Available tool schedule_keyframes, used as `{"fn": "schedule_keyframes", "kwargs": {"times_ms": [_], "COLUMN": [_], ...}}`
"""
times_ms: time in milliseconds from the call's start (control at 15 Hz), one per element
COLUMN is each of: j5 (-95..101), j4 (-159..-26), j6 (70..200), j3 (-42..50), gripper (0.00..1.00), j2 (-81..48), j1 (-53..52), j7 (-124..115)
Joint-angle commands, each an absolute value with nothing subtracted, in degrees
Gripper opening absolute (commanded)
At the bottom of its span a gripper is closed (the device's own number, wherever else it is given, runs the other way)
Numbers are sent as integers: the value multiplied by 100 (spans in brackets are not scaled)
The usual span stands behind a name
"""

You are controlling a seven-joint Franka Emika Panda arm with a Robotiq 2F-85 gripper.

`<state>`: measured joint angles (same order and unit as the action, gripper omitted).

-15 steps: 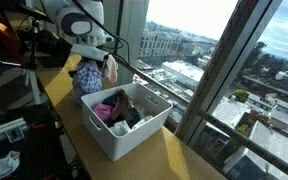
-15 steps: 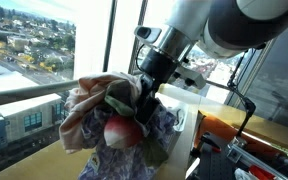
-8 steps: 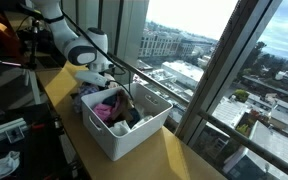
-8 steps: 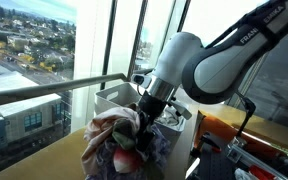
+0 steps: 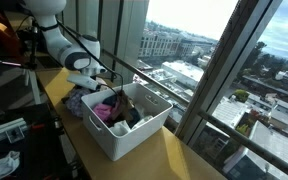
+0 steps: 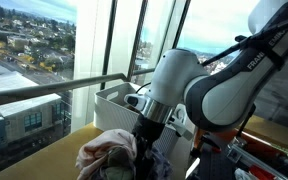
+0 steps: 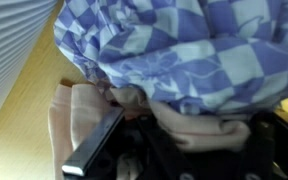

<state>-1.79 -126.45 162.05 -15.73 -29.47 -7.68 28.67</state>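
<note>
Two desk edges: the wooden desk [image 5: 179, 152] is a narrow strip. One long side runs along the window glass [image 5: 134, 40]; the other is a free edge, with dark equipment [image 5: 4, 130] below it.
Bin: a white bin [image 5: 134, 135] stands across most of the desk's width. It is filled with clothes, a pink piece [image 5: 102, 112] on top.
Open room: bare wood shows past the far end of the bin in an exterior view. More shows on the window side of the bundle [image 6: 44, 160]. The gap between the bin wall and the arm [image 6: 189, 95] is tight.
Railing: a grey rail [image 6: 44, 92] crosses inside the glass, well apart from the work.
Cloth bundle: the cloth bundle [image 6: 109, 152] lies on the desk just beside the bin and outside it, slumped low. In both exterior views it sits under the bent arm.
Cloth detail: the wrist view shows a blue-and-white checked cloth [image 7: 184, 50] heaped over a pale pink cloth [image 7: 69, 115]. Both rest on the wood.
Pincer: the pincer [image 7: 189, 135] is pressed down into the bundle. One dark finger [image 7: 94, 150] lies against the pink cloth, and pale fabric is bunched in front of the other side.
Pincer gap: cannot tell. Folds of cloth cover the tips, so neither the width of the gap nor whether any fabric is pinched can be read.
</note>
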Motion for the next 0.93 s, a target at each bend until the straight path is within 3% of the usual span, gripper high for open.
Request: {"fn": "schedule_keyframes", "kwargs": {"times_ms": [0,467,867], "j5": [0,-547,-1335], "j4": [-12573,-12961,-13179], "j6": [16014,15710,15168], "j3": [-1796,-2334,-1552], "gripper": [47,96,100], "j2": [-2698,-1220,-237], "j1": [-437,326,385], "j7": [2825,3300,4036]}}
